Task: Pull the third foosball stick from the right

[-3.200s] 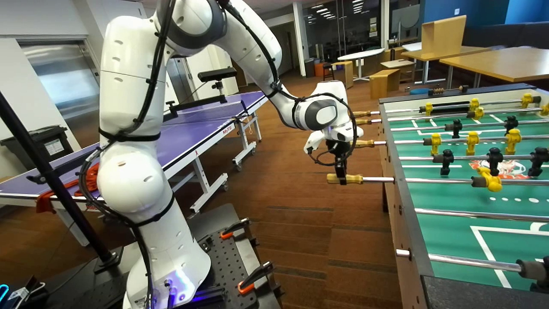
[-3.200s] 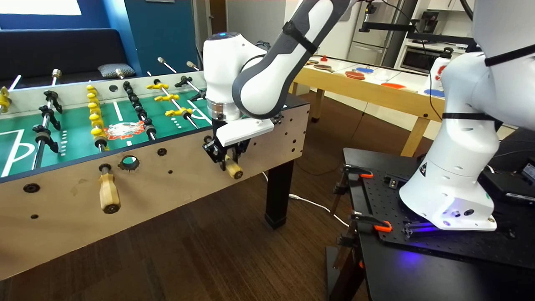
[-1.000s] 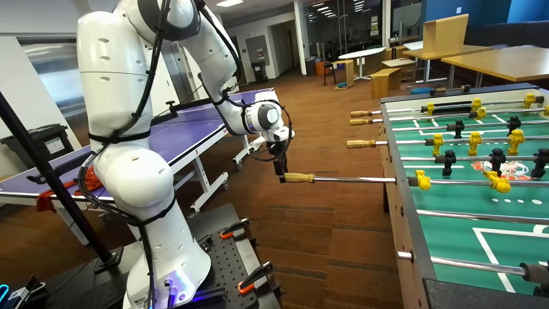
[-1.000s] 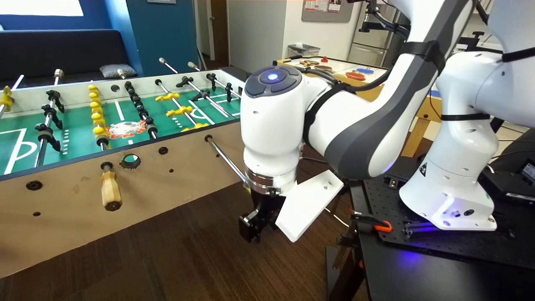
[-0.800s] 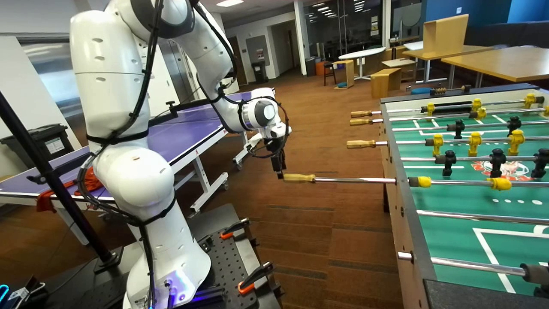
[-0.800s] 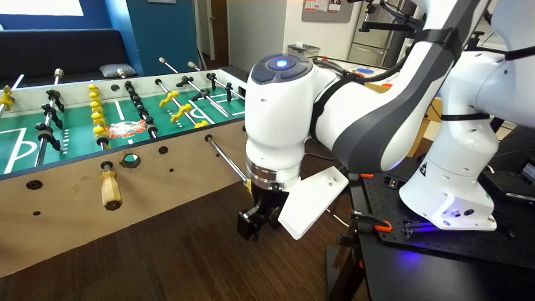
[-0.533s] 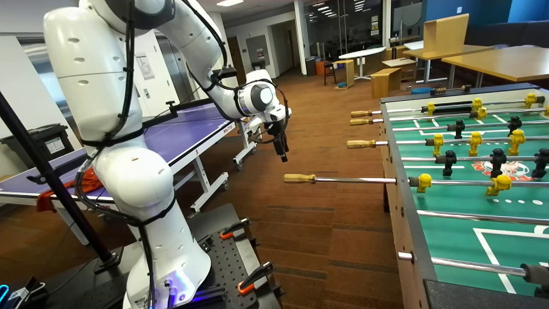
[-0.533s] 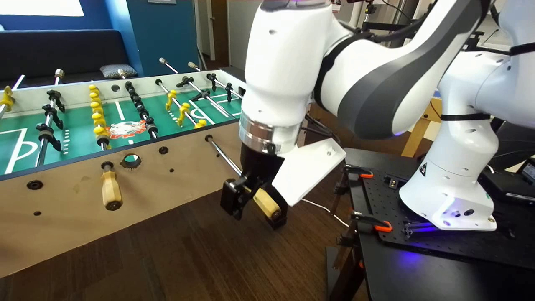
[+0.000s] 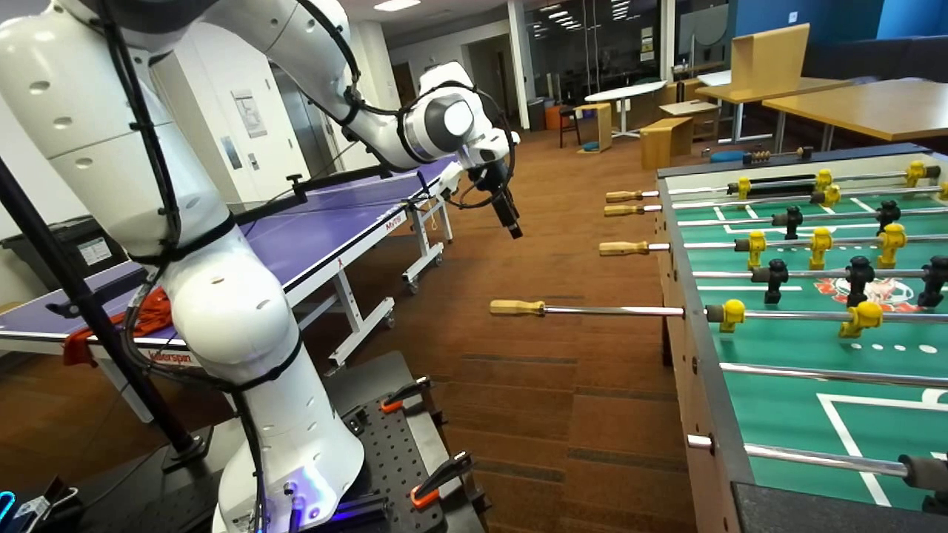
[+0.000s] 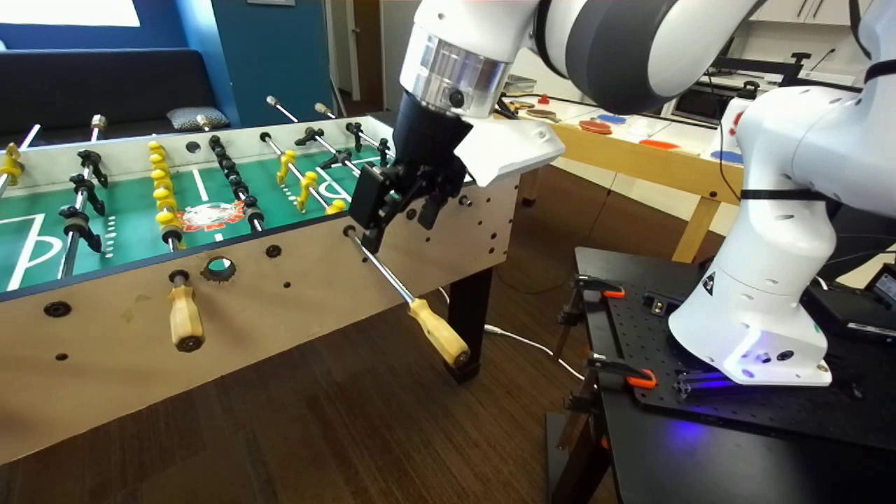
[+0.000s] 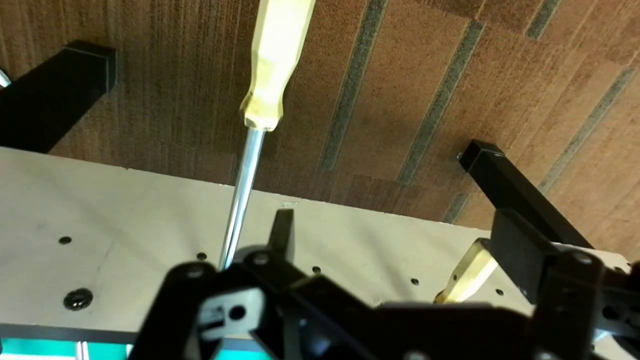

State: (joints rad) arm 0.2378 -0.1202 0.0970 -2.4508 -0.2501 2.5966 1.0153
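Note:
The third foosball stick from the right juts far out of the table, its silver rod (image 9: 615, 311) bare and its tan wooden handle (image 9: 517, 307) hanging over the floor. An exterior view shows the same handle (image 10: 439, 332) untouched. My gripper (image 10: 400, 225) hovers above the rod, clear of the handle, with black fingers spread. In the wrist view the gripper (image 11: 395, 225) is wide open and holds nothing. There the pulled handle (image 11: 280, 55) lies at the top, beyond the left finger. Another tan handle (image 11: 470, 272) shows behind the right finger, close to the table side.
Along the foosball table side (image 10: 308, 294), another tan handle (image 10: 185, 318) sticks out at left. More handles, such as a tan one (image 9: 623, 248), project farther along. A black table leg (image 10: 467, 322) stands below. A purple ping-pong table (image 9: 348, 215) stands behind the arm.
Earlier the gripper was at the handle while the rod slid out of the table toward the robot base. Since then the gripper has left the handle and risen; the rod stays pulled out.

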